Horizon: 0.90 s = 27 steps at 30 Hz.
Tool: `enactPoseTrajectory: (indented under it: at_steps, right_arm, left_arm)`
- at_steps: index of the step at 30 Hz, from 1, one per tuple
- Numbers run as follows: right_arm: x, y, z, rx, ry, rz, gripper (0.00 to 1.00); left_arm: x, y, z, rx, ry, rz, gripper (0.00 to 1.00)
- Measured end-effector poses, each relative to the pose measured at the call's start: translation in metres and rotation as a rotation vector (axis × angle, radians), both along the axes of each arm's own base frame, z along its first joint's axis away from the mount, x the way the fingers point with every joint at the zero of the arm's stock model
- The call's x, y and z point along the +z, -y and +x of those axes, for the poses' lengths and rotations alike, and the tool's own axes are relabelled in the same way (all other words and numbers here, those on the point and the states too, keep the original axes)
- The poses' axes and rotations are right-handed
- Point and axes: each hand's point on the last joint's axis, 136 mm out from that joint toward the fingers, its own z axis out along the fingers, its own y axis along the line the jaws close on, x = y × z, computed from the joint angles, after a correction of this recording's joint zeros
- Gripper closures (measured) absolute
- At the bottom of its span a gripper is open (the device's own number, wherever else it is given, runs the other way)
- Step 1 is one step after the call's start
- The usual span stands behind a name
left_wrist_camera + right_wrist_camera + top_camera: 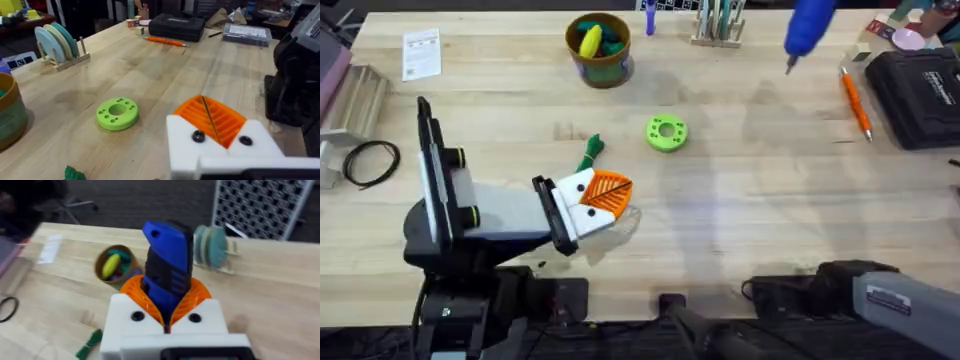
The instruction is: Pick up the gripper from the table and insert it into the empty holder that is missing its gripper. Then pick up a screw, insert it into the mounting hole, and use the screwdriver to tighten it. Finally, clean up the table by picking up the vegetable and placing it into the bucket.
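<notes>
**Gripping the screwdriver over the far right of the table**

Nearest the bases, the left gripper (603, 196) lies low over the wood at about 8 o'clock from the table's middle. Its white fingers point toward 3 o'clock and the orange ribbed pads (212, 117) are pressed together with nothing between them. Just beyond it, toward 12 o'clock, lies the vegetable (592, 152). It is dark green and leafy, close to the fingertips, with its long axis running roughly from 1 to 7 o'clock. I cannot tell whether it touches the gripper. The bright-green disc (667, 133) sits flat on the table at 2 o'clock from the vegetable, clear of it.

Farther out at 2 o'clock from the centre, the thin orange pen (855, 100) lies along a 12-to-6 line, beside a black case (920, 95).

The right gripper (167, 297) is clamped on the screwdriver (167, 262), its orange pads pinching the blue body on both sides. In the overhead view the screwdriver (808, 25) is near the far edge at about 1 o'clock. Its long axis is tilted and its thin metal tip points down toward 7 o'clock, just beside the pen's far end.

At the far edge near 11 o'clock stands the bucket (600, 48), upright, holding a yellow piece and green pieces. A wooden plate rack (720, 22) stands at 12 o'clock.
</notes>
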Motion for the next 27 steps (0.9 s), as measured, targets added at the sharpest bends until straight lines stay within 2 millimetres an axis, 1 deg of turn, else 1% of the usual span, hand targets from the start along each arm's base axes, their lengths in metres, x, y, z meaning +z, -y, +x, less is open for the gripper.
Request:
enactPoseTrajectory:
  at_steps: [4, 8, 13, 17, 19, 21, 24, 27]
  right_arm:
    - [0.023, -0.037, -0.007, 0.098, 0.079, 0.042, 0.978]
    - [0.049, -0.084, -0.013, 0.219, 0.176, 0.091, 0.978]
    - [0.079, -0.140, -0.035, 0.374, 0.278, 0.154, 0.978]
    - [0.100, -0.173, -0.054, 0.472, 0.352, 0.206, 0.978]
    - [0.110, -0.184, -0.062, 0.508, 0.389, 0.234, 0.978]
    - [0.116, -0.191, -0.065, 0.528, 0.424, 0.272, 0.978]
    - [0.114, -0.196, -0.063, 0.543, 0.466, 0.331, 0.978]
    - [0.106, -0.201, -0.064, 0.574, 0.515, 0.397, 0.978]
  left_arm:
    - [0.000, 0.000, 0.000, 0.000, 0.000, 0.000, 0.993]
    - [0.000, 0.000, 0.000, 0.000, 0.000, 0.000, 0.993]
    - [0.000, 0.000, 0.000, 0.000, 0.000, 0.000, 0.993]
    - [0.000, 0.000, 0.000, 0.000, 0.000, 0.000, 0.993]
    - [0.000, 0.000, 0.000, 0.000, 0.000, 0.000, 0.993]
    - [0.000, 0.000, 0.000, 0.000, 0.000, 0.000, 0.993]
    - [0.000, 0.000, 0.000, 0.000, 0.000, 0.000, 0.993]
    - [0.000, 0.000, 0.000, 0.000, 0.000, 0.000, 0.993]
